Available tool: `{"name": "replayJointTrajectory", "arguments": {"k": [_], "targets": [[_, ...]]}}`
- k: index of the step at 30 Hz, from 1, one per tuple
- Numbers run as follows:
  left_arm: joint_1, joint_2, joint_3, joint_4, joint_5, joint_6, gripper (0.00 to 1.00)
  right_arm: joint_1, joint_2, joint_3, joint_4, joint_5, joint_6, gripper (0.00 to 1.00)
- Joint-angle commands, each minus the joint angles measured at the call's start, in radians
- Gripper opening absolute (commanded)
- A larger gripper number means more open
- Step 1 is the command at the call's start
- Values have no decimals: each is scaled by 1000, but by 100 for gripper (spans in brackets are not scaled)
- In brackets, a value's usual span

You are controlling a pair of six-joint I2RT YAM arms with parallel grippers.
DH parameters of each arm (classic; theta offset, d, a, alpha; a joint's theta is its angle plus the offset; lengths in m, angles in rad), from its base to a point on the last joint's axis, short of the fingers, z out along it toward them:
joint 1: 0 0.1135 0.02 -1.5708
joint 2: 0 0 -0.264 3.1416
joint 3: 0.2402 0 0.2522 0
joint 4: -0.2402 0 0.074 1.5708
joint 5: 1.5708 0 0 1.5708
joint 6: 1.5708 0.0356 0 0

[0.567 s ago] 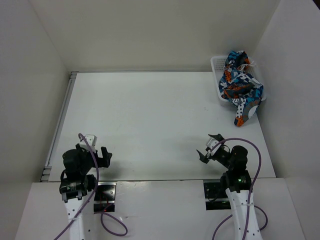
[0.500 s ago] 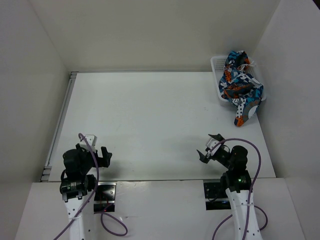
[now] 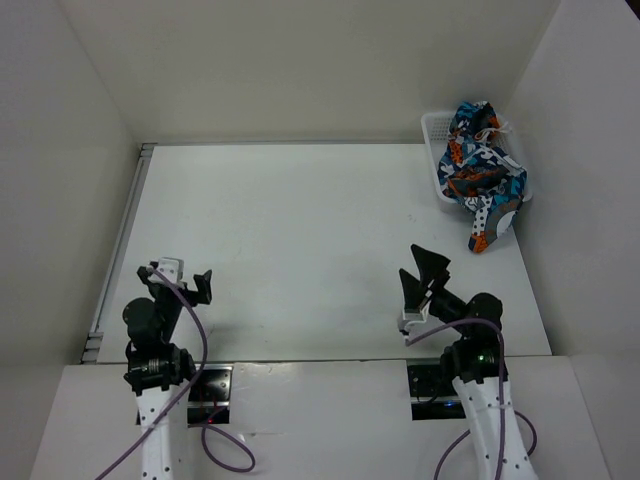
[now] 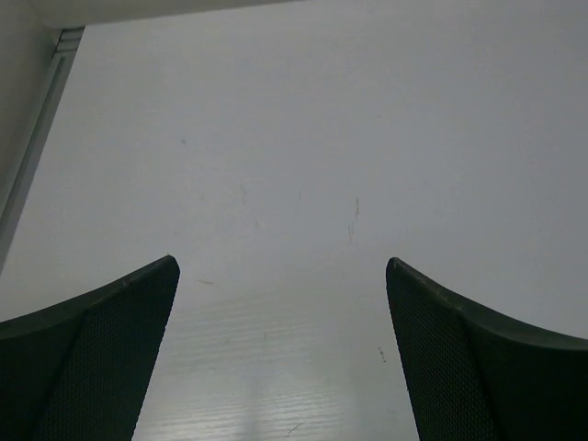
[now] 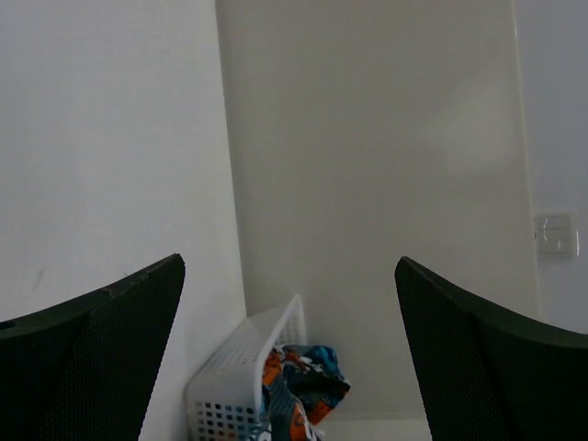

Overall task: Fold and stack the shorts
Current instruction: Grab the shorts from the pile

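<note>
Shorts bunched in the basket; both pincers spread and empty, well short of it.
The shorts (image 3: 482, 185) lie heaped in the white mesh basket (image 3: 434, 130) at the far right of the desk (image 3: 300, 230), with one end spilling over the basket's near rim. The heap's long axis seems to run along the basket, though the crumpling makes this uncertain. The right pincer (image 3: 422, 268), jaws wide and holding nothing, sits on the near side of the basket and faces it, so the right arm is nearer. The left pincer (image 3: 178, 278), likewise spread, is well apart to the basket's left. No legible brand or writing.
</note>
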Motion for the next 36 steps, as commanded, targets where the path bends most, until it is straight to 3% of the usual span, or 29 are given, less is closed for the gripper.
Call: {"name": "replayJointTrajectory", "arguments": {"k": [1,2,3,4,5,6,8,9,10,12,14,15,17,20,22,27,33,36], "targets": [[2,59,107,176,118,4,100,61,164,208,162,185,-1,100],[2,94,159,164,132,4,100,78,359,288,139,254,124,100],[2,140,182,163,132,4,100,95,472,477,112,331,223,100],[-7,264,211,198,132,4,100,133,590,588,93,534,341,100],[-7,341,248,199,104,4,100,143,839,705,58,640,568,99],[-18,433,375,199,84,4,100,143,943,896,32,743,655,100],[-44,758,576,83,9,4,100,123,1115,1009,23,859,664,100],[-53,987,806,8,-9,4,100,114,1158,1040,-26,874,664,100],[-62,1091,913,-145,-18,4,100,88,1209,1083,-74,875,676,100],[-73,1301,1067,-240,-29,4,100,36,1419,1303,-192,884,821,100],[-114,1364,1155,-274,-38,4,100,-33,1570,1463,-301,933,927,100],[-136,1398,1155,-274,-48,4,100,-52,1725,1629,-333,1016,1005,98],[-203,1432,1202,-292,-58,4,100,-102,1882,1920,-503,1066,1065,95],[-243,1486,1238,-340,-45,4,100,-132,2082,2106,-574,1159,1124,92],[-257,1498,1238,-352,-25,4,100,-155,2146,2117,-528,1284,1113,94],[-257,1527,1238,-372,-5,4,100,-215,2249,2186,-524,1388,1113,98],[-257,1549,1247,-381,14,4,100,-239,2323,2134,-602,1379,1095,100],[-257,1549,1247,-381,24,4,100,-239,2323,2122,-620,1355,1095,65]]}}
